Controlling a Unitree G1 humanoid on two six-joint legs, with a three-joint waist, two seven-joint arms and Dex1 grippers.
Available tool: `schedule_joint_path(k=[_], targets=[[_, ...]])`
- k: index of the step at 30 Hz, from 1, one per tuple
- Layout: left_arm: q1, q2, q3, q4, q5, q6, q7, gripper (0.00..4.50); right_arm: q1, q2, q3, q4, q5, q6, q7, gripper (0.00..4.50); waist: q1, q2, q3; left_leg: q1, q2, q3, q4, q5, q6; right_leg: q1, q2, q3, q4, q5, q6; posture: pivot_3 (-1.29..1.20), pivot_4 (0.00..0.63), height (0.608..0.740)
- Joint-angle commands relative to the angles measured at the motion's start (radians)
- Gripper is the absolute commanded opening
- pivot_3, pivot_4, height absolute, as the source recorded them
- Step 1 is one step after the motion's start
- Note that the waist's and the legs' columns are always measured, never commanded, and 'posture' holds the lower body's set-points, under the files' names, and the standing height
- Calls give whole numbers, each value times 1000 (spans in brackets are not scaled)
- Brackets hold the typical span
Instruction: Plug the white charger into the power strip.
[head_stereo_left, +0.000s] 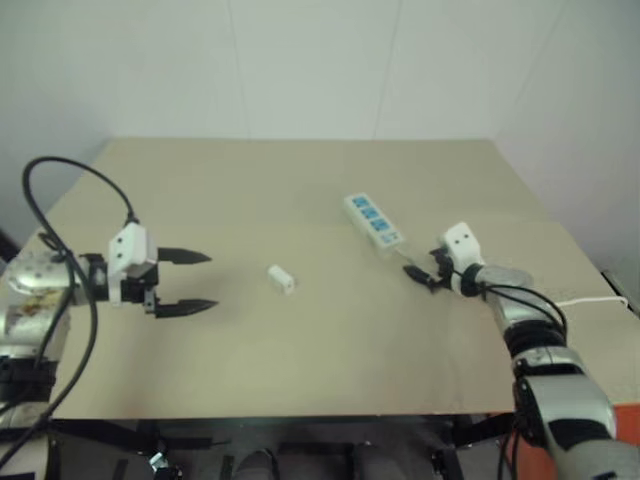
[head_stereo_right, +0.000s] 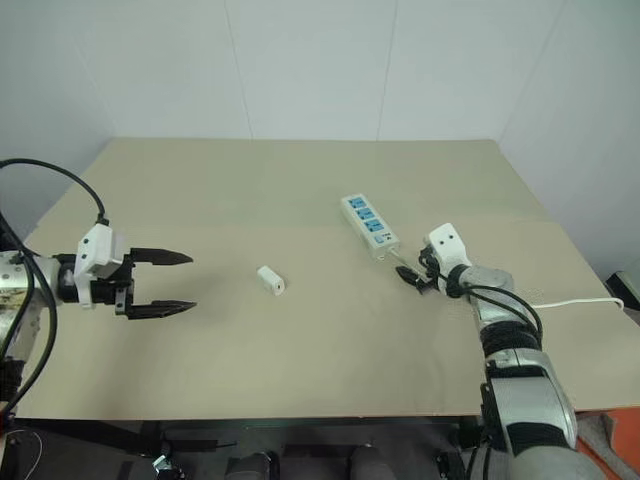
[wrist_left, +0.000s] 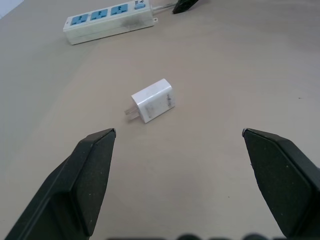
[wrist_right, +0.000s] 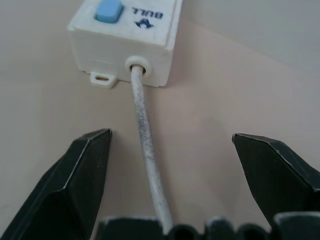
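Observation:
The white charger (head_stereo_left: 282, 279) lies on its side near the middle of the beige table, its metal prongs (wrist_left: 131, 113) showing in the left wrist view. To its left my left gripper (head_stereo_left: 198, 282) hovers open and empty, pointing at the charger (wrist_left: 153, 100) from a short distance. The power strip (head_stereo_left: 374, 221), a white bar with blue sockets, lies right of centre. My right gripper (head_stereo_left: 418, 272) stands open just in front and to the right of the strip's cord end (wrist_right: 125, 36), its fingers straddling the thin white cord (wrist_right: 146, 143) without touching it.
The beige table (head_stereo_left: 300, 340) fills the scene, with a seam running across it. The strip's white cord (head_stereo_right: 570, 301) trails off toward the table's right edge. White walls rise behind the far edge.

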Motion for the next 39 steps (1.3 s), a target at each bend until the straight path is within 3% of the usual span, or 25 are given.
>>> schedule_joint_path(k=[1, 11, 14, 17, 22, 27, 34, 39], targets=[[22, 25, 39, -49, -22, 10, 5, 4500, -30, 6, 6, 62, -14, -43, 26, 3598, 0, 0, 0, 0, 0, 0, 0, 0, 0, 0, 0, 0, 0, 0, 0, 0, 150, 740], [-4, 5, 22, 0, -13, -22, -3, 4500, -25, 29, 3, 30, -13, -56, 53, 24, -2, 0, 0, 2, 0, 0, 2, 1, 1, 2, 1, 0, 2, -1, 5, 0, 150, 740], [-41, -12, 1, 34, -9, -36, -20, 4500, 3, 28, 3, -37, -6, -35, 60, 24, -2, 0, 0, 2, 0, 0, 2, 1, 1, 1, 1, 0, 2, -1, 4, 0, 150, 740], [-96, -33, -29, 92, 11, -62, -49, 4500, 96, 18, -6, -241, 17, 28, 67, 24, 0, 0, 0, 1, 0, 0, 2, 1, 1, 1, 1, 0, 2, -1, 4, 0, 150, 740], [-160, -57, -53, 168, 33, -96, -72, 4500, 432, -38, -66, -842, 70, 187, 46, 24, 9, 0, 0, -2, 0, -3, 2, 1, 1, -2, 1, -1, 4, -1, 3, 0, 150, 740], [-174, -69, -62, 204, 39, -120, -95, 4500, 658, -76, -143, -1159, 138, 355, 21, 24, 3, 0, 0, -2, -1, -2, 4, 1, 1, -1, 0, -1, 5, -3, 7, 0, 150, 740], [-193, -78, -79, 230, 55, -125, -120, 4500, 761, -67, -148, -1283, 177, 448, -30, 2358, 2, -1, 0, 2, 0, -2, 5, 1, 2, 1, 1, 0, 7, -4, 8, 0, 150, 740], [-210, -77, -80, 242, 61, -126, -126, 4500, 747, 38, -190, -1308, 219, 411, -128, 4240, 3, -1, 0, 0, 0, -2, 5, 1, 2, 0, 1, -1, 6, -4, 8, 0, 150, 740]])
